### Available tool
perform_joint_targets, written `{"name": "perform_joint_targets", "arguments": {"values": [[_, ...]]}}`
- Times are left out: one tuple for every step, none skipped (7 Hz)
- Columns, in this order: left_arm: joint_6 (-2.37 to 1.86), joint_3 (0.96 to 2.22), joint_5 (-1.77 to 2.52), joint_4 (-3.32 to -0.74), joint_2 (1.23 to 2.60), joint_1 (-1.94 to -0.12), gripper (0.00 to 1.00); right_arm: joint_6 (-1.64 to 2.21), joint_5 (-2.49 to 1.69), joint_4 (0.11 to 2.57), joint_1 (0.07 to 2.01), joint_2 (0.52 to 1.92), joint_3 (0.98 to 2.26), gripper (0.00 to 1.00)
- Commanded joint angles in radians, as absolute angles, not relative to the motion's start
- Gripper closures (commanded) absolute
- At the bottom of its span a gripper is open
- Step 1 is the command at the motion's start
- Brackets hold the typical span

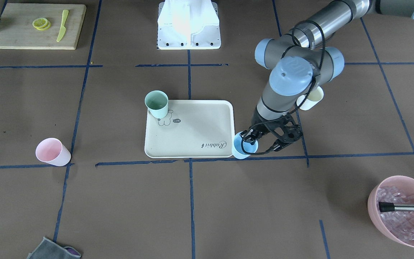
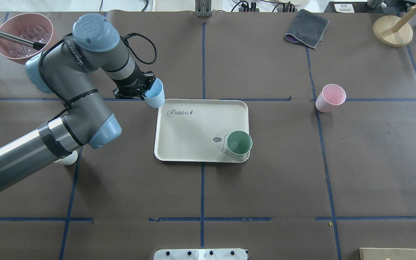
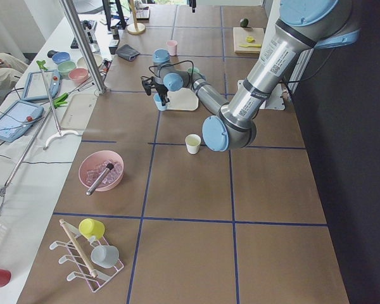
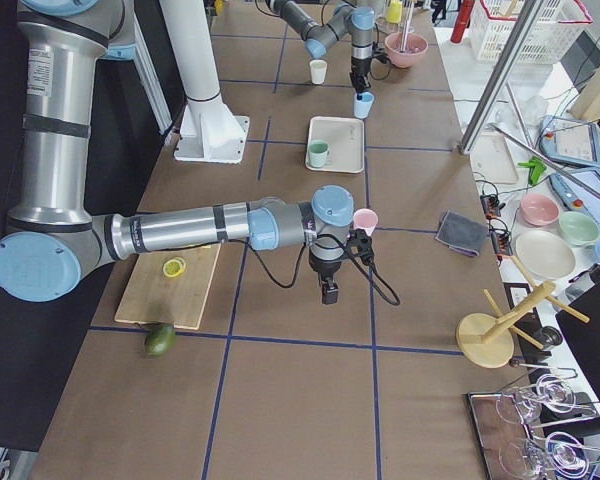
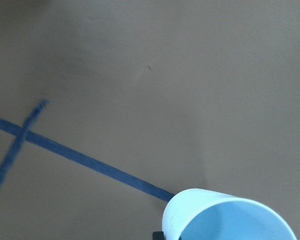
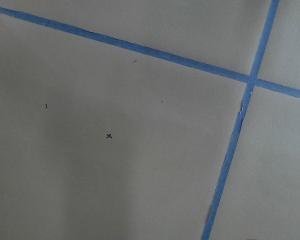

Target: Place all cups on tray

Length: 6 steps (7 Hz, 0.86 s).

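as left jaws straddle its rim, blue cup (image 1: 240,151)

The overhead camera looks down from 6 o'clock and the front camera from 12, sharing the tray (image 2: 193,122). End cameras sight along the worktop (image 3: 190,240). Wrist cameras sit close.

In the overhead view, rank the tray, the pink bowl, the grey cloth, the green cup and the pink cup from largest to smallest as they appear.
1. tray
2. pink bowl, though partly hidden
3. grey cloth
4. green cup and pink cup: these look about alike, so they are not ranked against each other.
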<state>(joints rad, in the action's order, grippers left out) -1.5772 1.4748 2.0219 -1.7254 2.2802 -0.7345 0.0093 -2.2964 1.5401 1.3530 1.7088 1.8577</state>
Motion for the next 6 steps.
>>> {"name": "perform_joint_targets", "arguments": {"values": [[-1.631, 1.471, 1.940, -1.697, 2.315, -0.646, 1.00, 0.009, -2.296, 1.540, 1.353, 1.709, 1.858, 0.00], [-1.631, 1.471, 1.937, -1.697, 2.310, -0.640, 0.85, 0.009, -2.296, 1.540, 1.353, 1.709, 1.856, 0.00], [-1.622, 1.471, 1.936, -1.697, 2.306, -0.640, 0.25, 0.009, -2.296, 1.540, 1.353, 1.707, 1.856, 0.00], [-1.615, 1.486, 1.939, -1.694, 2.304, -0.644, 0.00, 0.009, -2.296, 1.539, 1.353, 1.706, 1.858, 0.00], [-1.586, 1.523, 1.950, -1.645, 2.290, -0.653, 0.00, 0.011, -2.296, 1.539, 1.353, 1.703, 1.861, 0.00], [-1.466, 1.646, 1.951, -1.517, 2.246, -0.681, 0.00, 0.068, -2.296, 1.536, 1.350, 1.697, 1.861, 0.00]]}}
